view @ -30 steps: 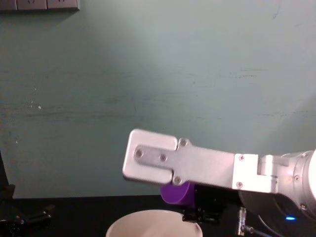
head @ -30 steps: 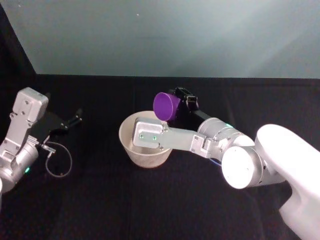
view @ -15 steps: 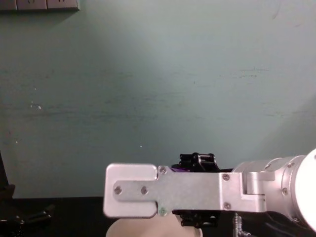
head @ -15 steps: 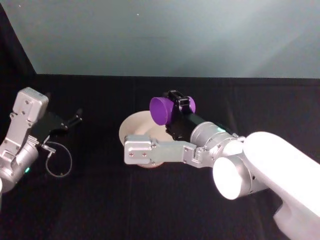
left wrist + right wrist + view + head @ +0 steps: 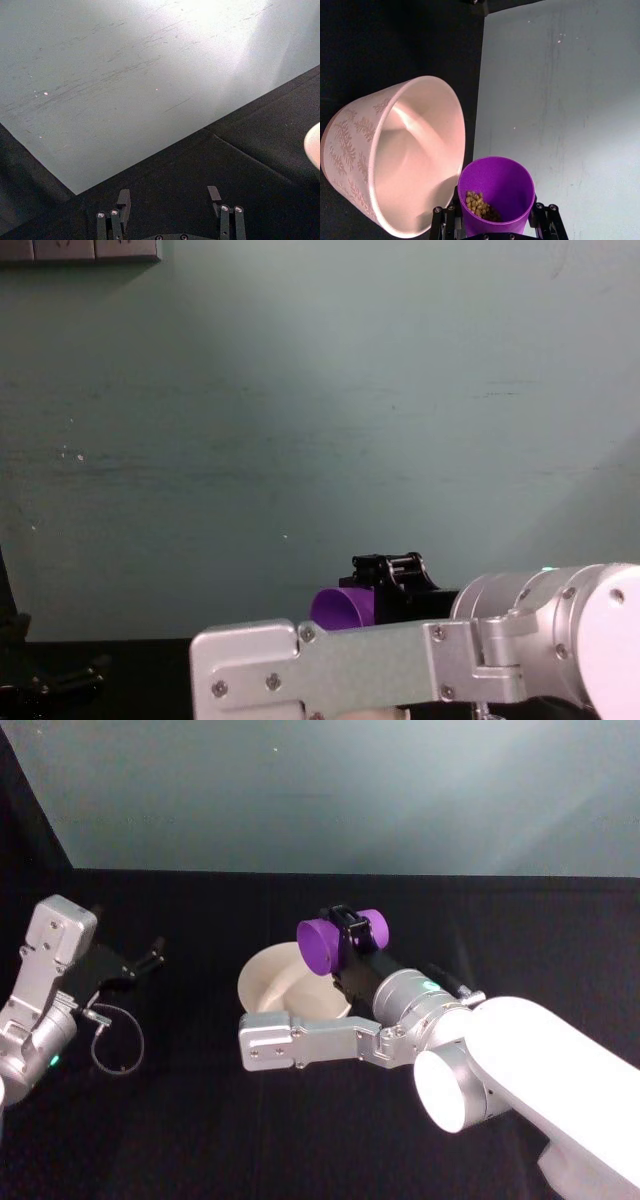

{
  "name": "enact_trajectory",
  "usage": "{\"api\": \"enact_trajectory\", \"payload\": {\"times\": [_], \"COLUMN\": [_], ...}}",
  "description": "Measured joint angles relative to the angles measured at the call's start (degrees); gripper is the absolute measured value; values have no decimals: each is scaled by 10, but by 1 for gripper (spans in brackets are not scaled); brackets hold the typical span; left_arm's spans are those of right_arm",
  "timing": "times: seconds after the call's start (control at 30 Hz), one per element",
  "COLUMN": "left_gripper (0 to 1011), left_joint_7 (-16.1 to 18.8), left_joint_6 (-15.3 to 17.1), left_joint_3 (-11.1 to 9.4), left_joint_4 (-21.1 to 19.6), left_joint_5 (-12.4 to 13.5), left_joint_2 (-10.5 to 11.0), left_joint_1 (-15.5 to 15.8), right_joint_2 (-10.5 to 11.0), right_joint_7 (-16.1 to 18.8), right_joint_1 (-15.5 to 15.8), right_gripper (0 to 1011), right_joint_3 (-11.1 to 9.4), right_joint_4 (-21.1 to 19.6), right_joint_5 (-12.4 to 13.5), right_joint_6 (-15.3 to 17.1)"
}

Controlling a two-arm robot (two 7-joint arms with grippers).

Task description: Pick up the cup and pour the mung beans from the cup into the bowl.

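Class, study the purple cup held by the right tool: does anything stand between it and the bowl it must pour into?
Nothing visible does. The right tool holds the cup tipped close by the rim of the bowl, mung beans inside it, and the bowl's open mouth is unobstructed. The left tool is parked far left, open.
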State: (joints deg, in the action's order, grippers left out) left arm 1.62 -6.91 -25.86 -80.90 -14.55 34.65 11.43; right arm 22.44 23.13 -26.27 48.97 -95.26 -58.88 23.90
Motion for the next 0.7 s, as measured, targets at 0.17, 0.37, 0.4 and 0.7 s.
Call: {"api": "enact_trajectory", "payload": {"times": [0.17, 0.37, 0.4, 0.7], "left_gripper": [1000, 1000, 1000, 1000], "left_joint_7": [0, 0, 0, 0], "left_joint_6": [0, 0, 0, 0], "left_joint_3": [0, 0, 0, 0], "left_joint_4": [0, 0, 0, 0], "left_joint_5": [0, 0, 0, 0], "left_joint_2": [0, 0, 0, 0], "left_joint_1": [0, 0, 0, 0], "right_joint_2": [-3, -6, -7, -11], "right_joint_7": [6, 13, 15, 22], "right_joint_1": [1, 2, 2, 4], "right_gripper": [721, 721, 721, 721], "right_joint_3": [1, 5, 6, 10], "right_joint_4": [2, 5, 6, 9], "right_joint_5": [-15, -34, -40, -69], "right_joint_6": [-1, -2, -2, -7]}}
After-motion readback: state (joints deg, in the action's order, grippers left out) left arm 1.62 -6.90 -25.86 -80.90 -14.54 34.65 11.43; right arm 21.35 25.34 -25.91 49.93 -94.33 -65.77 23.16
